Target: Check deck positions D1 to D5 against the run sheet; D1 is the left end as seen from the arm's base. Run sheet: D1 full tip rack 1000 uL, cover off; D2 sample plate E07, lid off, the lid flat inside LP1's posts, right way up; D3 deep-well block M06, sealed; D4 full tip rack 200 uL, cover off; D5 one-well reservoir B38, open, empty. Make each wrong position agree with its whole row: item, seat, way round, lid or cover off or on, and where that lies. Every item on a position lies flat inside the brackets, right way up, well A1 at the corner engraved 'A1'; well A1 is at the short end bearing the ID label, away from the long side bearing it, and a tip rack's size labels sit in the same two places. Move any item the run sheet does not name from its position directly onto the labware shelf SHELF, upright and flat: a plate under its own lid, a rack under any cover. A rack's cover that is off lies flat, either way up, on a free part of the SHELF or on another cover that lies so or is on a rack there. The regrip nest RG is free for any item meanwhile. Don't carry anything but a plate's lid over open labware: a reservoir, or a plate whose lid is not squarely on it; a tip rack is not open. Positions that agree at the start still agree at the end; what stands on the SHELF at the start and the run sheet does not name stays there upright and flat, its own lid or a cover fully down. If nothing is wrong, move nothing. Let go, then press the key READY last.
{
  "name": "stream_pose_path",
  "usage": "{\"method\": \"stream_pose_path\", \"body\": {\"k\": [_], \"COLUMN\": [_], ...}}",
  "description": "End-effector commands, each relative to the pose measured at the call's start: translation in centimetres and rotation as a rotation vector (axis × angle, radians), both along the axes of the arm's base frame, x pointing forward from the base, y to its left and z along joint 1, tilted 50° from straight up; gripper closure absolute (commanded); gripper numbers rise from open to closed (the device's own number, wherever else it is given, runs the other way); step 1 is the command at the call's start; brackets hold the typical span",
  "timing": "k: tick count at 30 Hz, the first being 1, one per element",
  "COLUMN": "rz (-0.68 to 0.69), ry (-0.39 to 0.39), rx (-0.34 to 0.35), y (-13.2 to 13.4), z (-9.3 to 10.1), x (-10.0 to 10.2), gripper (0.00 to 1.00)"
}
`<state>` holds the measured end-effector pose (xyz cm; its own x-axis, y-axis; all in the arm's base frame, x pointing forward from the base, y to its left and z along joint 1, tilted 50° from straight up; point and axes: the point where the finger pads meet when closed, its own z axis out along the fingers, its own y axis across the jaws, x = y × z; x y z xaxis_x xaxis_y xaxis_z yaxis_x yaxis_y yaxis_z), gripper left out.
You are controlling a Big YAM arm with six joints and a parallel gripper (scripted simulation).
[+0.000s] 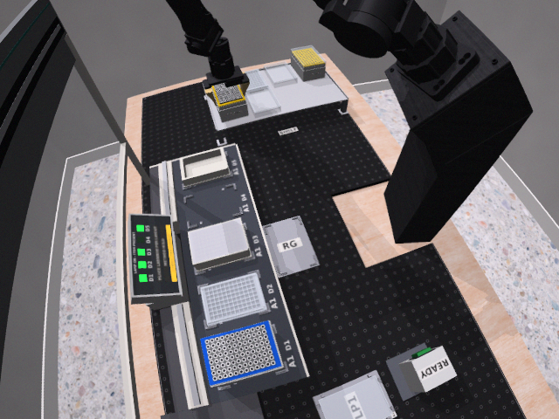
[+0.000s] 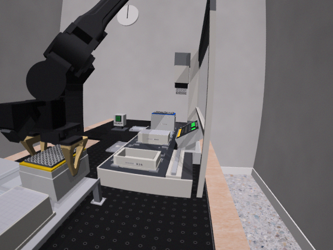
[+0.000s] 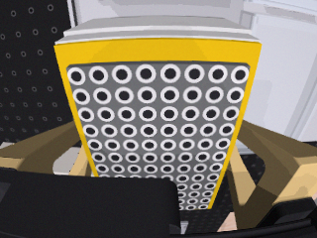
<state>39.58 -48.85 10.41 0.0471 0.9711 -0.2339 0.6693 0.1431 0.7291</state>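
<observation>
My gripper (image 1: 228, 92) is shut on a yellow-topped tip rack (image 1: 229, 99) with no cover, which is lifted a little above the left end of the shelf (image 1: 279, 97). The tan fingers clasp its two long sides in the side view (image 2: 52, 158) and in the wrist view (image 3: 158, 129). On the deck, D1 holds a blue tip rack (image 1: 238, 352), D2 an open well plate (image 1: 232, 298), D3 a sealed block (image 1: 218, 243), D5 a white reservoir (image 1: 205, 167). D4 (image 1: 211, 202) has nothing on it. A lid lies on LP1 (image 1: 354, 399).
A second yellow rack (image 1: 307, 62) under a clear cover stands at the shelf's right end. Clear lids or covers (image 1: 266, 97) and a plate lie between the two racks. RG (image 1: 289, 245) is free. The READY key (image 1: 426, 367) is at the front right.
</observation>
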Motion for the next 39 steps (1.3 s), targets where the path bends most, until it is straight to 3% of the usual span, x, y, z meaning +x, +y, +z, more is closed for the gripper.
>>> {"method": "stream_pose_path", "body": {"k": [1, 39], "rz": [-0.026, -0.026], "ry": [-0.013, -0.015], "rx": [-0.034, -0.041], "y": [-1.1, 0.0], "z": [2.7, 6.4], "x": [-2.1, -5.9], "gripper": [1.0, 1.0]}}
